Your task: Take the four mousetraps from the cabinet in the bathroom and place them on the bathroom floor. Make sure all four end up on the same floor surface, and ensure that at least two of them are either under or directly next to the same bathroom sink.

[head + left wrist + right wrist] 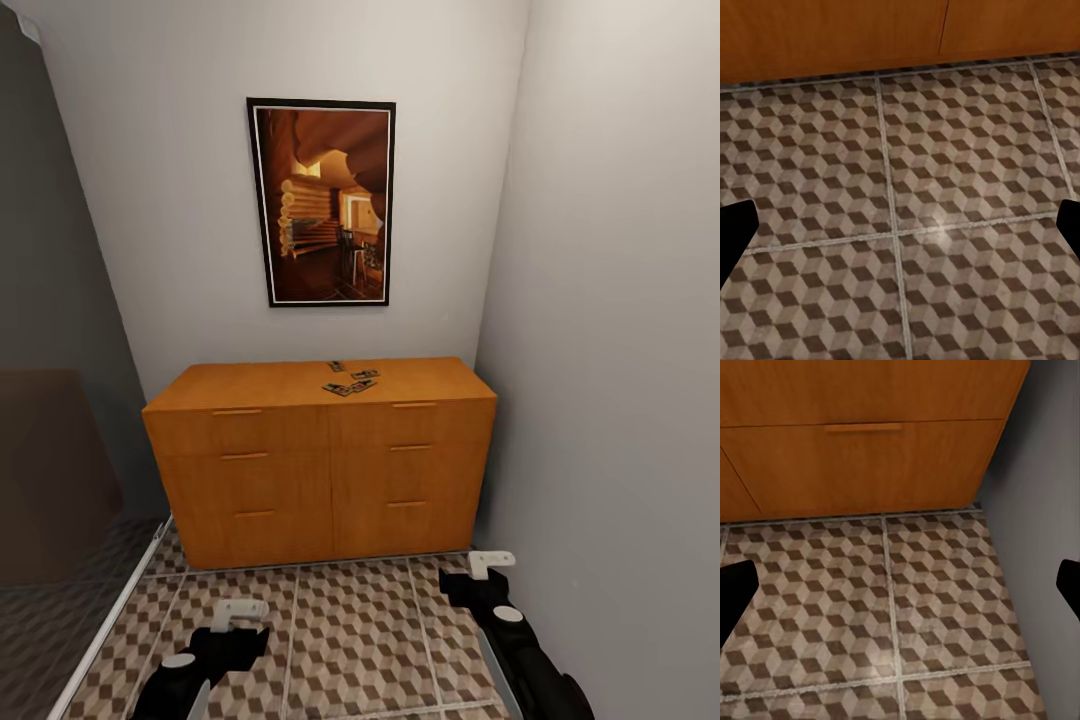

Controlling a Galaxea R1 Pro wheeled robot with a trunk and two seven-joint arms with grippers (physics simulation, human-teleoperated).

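**Mousetraps lying on cabinet top; both arms hanging low over the floor**

The cabinet (320, 460) is standing against the back wall, its right end sitting close to the side wall (620, 350). All six drawers are showing closed fronts with slot handles. The mousetraps (350, 381) are lying in a loose cluster on the cabinet top, near its middle and slightly toward the right, between the front and back edges. They are too small here to count with certainty; several flat pieces are lying touching or just beside one another, with one a little apart toward the back edge.

A framed picture (321, 202) is hanging on the wall above the cabinet.

The bathroom floor (350, 640) is running from the cabinet's base toward the camera, with its cube-patterned tiles and pale grout lines.

The left gripper (238, 612) is hanging low over the floor, well short of the cabinet's front. In the left wrist view its dark fingertips (735, 229) are showing at opposite edges of the frame, wide apart, so the pincer is released and gripping nothing; the floor and the cabinet's base edge (900, 30) are lying ahead of it.

The right gripper (490, 563) is hanging near the cabinet's lower right corner, beside the side wall. Its fingertips (735, 592) are likewise spread wide and released, facing the bottom drawer (862, 465) and the floor (892, 607).
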